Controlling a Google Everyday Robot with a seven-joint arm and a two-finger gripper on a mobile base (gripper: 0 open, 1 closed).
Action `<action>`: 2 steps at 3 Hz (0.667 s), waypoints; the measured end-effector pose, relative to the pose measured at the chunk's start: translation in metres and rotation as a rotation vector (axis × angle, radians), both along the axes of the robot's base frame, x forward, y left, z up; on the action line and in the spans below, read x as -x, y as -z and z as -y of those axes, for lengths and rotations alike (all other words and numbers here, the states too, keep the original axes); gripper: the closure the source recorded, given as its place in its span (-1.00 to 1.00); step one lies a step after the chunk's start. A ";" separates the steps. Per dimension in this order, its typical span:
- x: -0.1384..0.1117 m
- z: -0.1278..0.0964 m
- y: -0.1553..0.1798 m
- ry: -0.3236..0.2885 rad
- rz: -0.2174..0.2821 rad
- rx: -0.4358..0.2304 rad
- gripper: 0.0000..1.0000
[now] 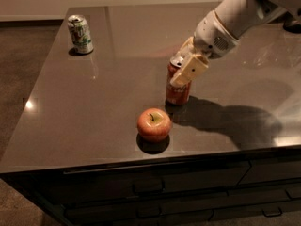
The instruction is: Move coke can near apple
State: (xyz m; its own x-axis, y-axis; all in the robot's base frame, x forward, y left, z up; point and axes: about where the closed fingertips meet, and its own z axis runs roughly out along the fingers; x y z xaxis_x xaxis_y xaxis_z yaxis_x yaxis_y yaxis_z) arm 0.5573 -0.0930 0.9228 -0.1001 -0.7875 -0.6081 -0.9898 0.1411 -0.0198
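The table (94, 107) is a dark glossy top. Its near edge runs across the lower part of the view, its left edge goes diagonally to the far left corner, and the right side is cut by the frame. Under the near edge there are drawers (155, 187), and a dark floor (23, 55) lies to the left.

Open room: a wide bare surface btw. the left edge and the middle, and also far behind the coke can. On the right the bare top carries the shadow (235, 121) of the arm (235, 13).

The apple (154, 124) sits near the near edge, approx. in the middle, stem up. The coke can (178, 89) stands upright just behind it, slightly to the right, apart and not touching. I cannot tell if its bottom rests on the table.

The gripper (182, 68) comes from the upper right and pinches the coke can at its top part; one cream finger (189, 69) lies across the front of the can.

The white-and-green can (80, 34) stands upright at the far left, close to the left edge, well apart from the rest.

Count: 2 cans, 1 apple, 1 arm w/ 1 gripper.
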 end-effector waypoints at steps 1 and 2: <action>0.024 -0.006 0.008 -0.087 0.003 -0.014 1.00; 0.041 -0.008 0.008 -0.155 0.019 -0.024 0.63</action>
State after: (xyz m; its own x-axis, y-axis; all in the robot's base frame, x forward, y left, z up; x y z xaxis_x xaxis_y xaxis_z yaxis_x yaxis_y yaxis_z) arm 0.5164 -0.0853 0.9146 0.0333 -0.7776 -0.6279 -0.9992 -0.0124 -0.0376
